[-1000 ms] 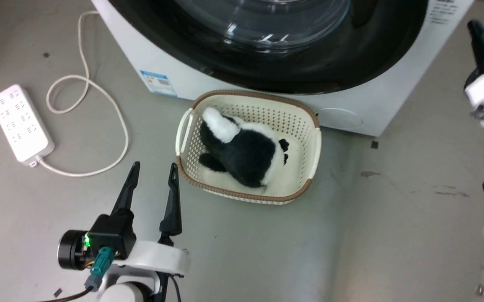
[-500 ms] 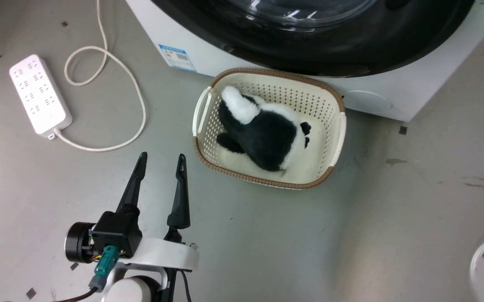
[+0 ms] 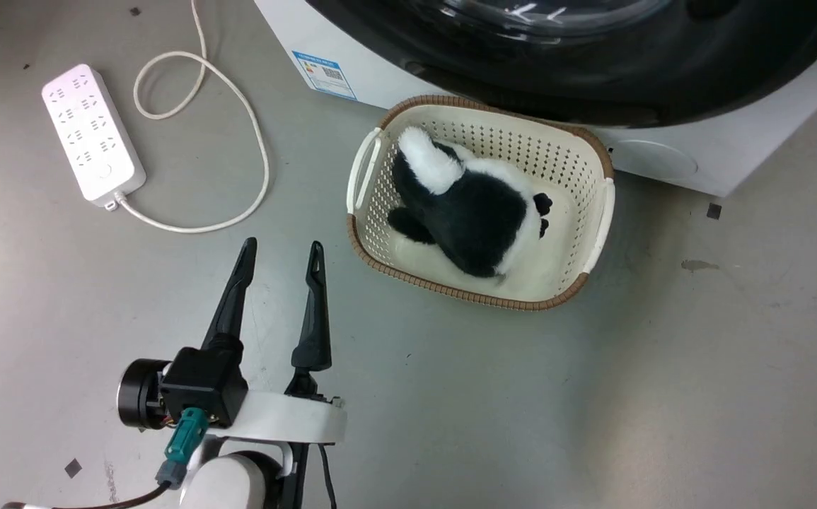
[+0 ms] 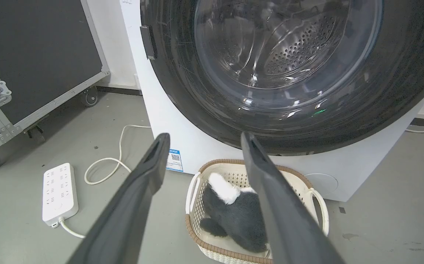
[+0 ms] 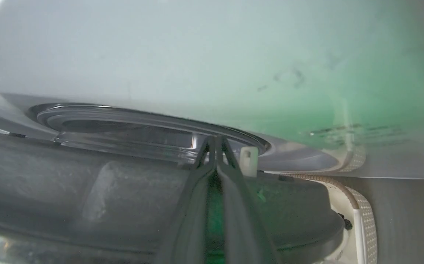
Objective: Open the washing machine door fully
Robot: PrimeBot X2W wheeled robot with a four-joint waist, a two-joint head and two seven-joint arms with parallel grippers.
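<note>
While the head camera has swung, sliding the whole scene sideways though nothing on the floor moved, the washing machine door (image 4: 289, 73) stands clear of the white front of the washing machine (image 4: 167, 121), partly open. The right hand (image 5: 215, 141), fingers pressed together, has its tips at the gap by the door's rim, so the pull looks already under way. The left hand (image 3: 282, 246) hovers, fingers apart. On the grey floor (image 3: 592, 389), a basket (image 3: 595, 226) holding a plush toy (image 3: 472, 212) touches the machine's foot. A power strip (image 3: 93, 134) lies well apart.
</note>
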